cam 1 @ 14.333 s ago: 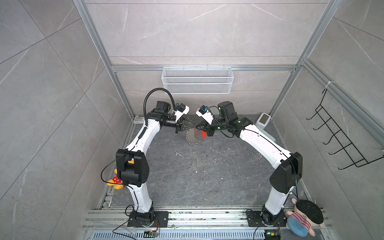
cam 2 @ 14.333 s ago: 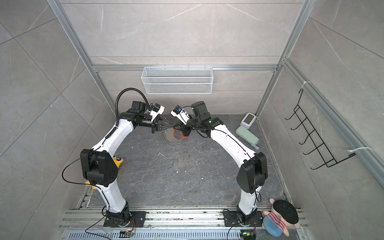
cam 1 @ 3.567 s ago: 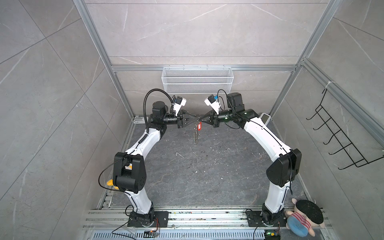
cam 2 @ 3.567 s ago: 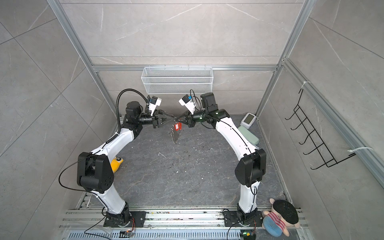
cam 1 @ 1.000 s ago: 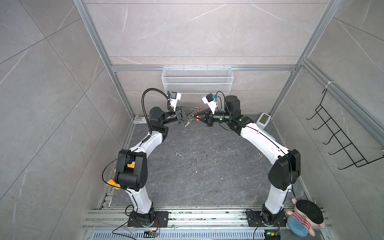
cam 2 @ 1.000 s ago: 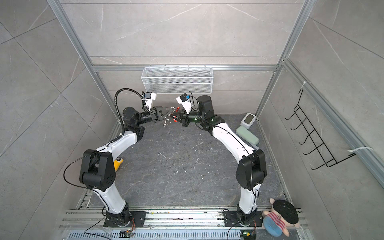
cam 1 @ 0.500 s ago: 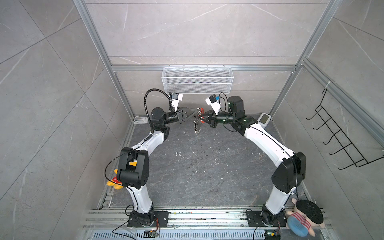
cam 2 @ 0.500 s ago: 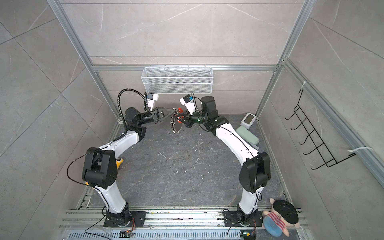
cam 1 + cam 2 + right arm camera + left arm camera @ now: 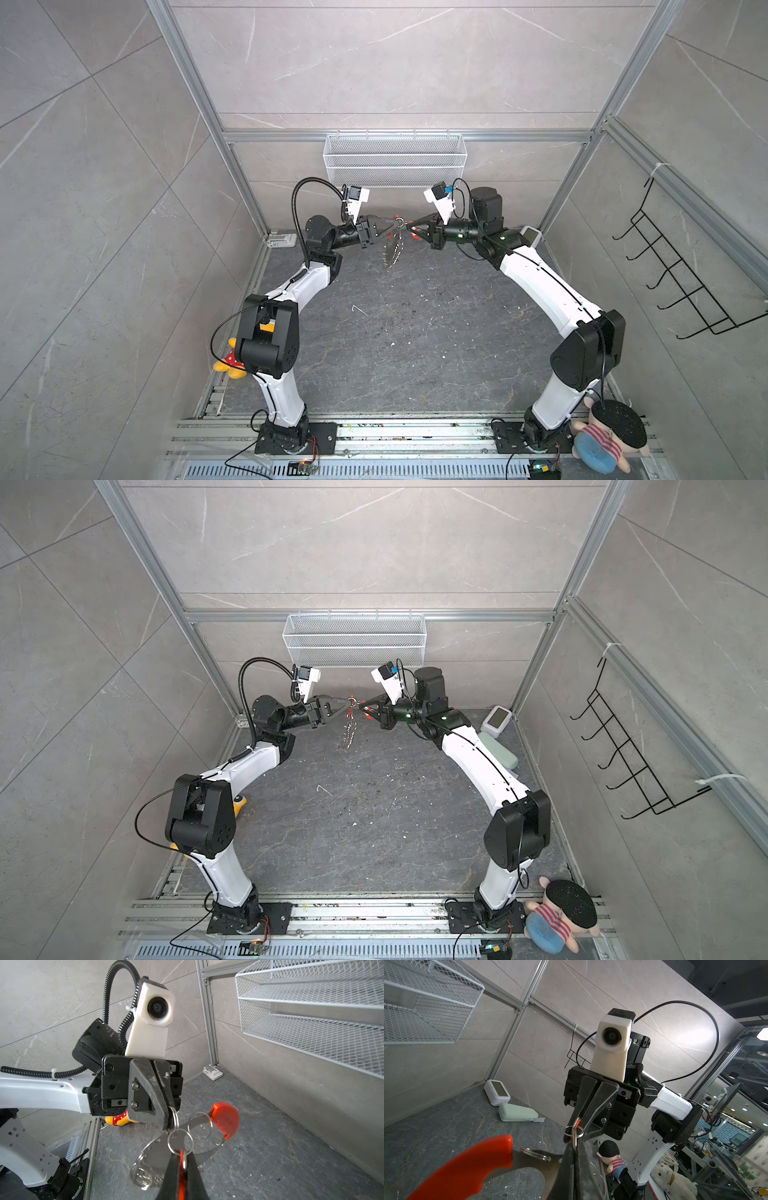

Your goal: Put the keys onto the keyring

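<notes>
Nearest the camera head, a plush doll in a dark cap (image 9: 602,436) leans by the right arm's base, and a yellow plush toy (image 9: 227,365) lies beside the left arm's base. Past them the dark grey counter (image 9: 395,353) stretches back, speckled with pale crumbs. Both arms arch up over it and meet tip to tip in the air near the back wall.

The left claw (image 9: 398,224) is pinched together on the keyring (image 9: 392,251). It grips the grey band at its top, so the hoop hangs down edge-on in both top views, clear of the counter. The right wrist view shows the band fringed with silver loops (image 9: 141,1176), its red strip (image 9: 225,1120) curving off beyond the claw.

Facing it, the right claw (image 9: 409,227) is clamped on the keys (image 9: 181,1169), the red tag showing only as a thin sliver pressed inside it. A small silver split ring (image 9: 180,1144) sticks out of the right claw's tip and lies against the keyring, just beside the left claw's tip. Whether it is threaded onto a loop cannot be told.

Farther back, by the right corner, a pale green case (image 9: 498,750) and a small white device (image 9: 497,719) sit on the counter. A white wire basket (image 9: 395,166) hangs on the back wall, and a black hook rack (image 9: 683,266) on the right wall
</notes>
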Motion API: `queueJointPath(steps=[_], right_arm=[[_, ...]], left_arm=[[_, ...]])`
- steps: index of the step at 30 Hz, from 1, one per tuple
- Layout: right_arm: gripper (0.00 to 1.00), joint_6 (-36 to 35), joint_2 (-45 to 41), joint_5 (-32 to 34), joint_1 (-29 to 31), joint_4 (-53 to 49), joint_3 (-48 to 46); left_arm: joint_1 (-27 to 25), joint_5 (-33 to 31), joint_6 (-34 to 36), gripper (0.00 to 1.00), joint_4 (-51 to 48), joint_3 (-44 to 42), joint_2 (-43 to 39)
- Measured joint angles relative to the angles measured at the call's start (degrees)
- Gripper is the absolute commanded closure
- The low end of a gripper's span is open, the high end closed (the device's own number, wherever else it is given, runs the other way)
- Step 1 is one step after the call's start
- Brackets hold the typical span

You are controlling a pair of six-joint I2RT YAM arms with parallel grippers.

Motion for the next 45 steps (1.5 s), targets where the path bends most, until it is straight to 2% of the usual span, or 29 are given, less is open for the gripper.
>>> queueJointPath(steps=[10,24,29,33,36,38,39,45], right_arm=[[1.0,1.99,0.02,-2.45,0.02,0.94,-1.79],[1.0,1.9,0.0,-1.92,0.28,0.92,-2.23],[1.0,1.9,0.0,1.92,0.26,0.79,-2.58],[1.0,1.95,0.02,4.96,0.44,-0.63,-2.73],[1.0,2.01,0.24,6.99,0.76,-2.47,-2.95],[1.0,2.19,0.33,8.35,0.66,-3.04,-2.95],[1.0,2.23,0.33,8.98,0.59,-3.34,-2.95],[1.0,1.73,2.4,12.59,0.48,-7.78,-0.79]], left_arm=[[-0.02,0.13,-0.04,1.0,0.0,0.31,0.0],[-0.11,0.85,0.11,1.0,-0.26,0.5,0.02],[-0.11,0.9,5.64,1.0,-6.86,0.46,0.02],[-0.33,-0.92,15.06,0.92,-16.11,-0.92,-0.2],[-0.85,-3.74,23.12,0.61,-24.17,-1.97,-0.85],[-0.79,-6.69,27.96,0.52,-29.0,-2.75,-1.16],[-0.68,-8.35,30.64,0.49,-31.45,-3.41,-1.38],[-0.59,-21.51,40.06,0.49,-40.59,-8.63,-3.91]])
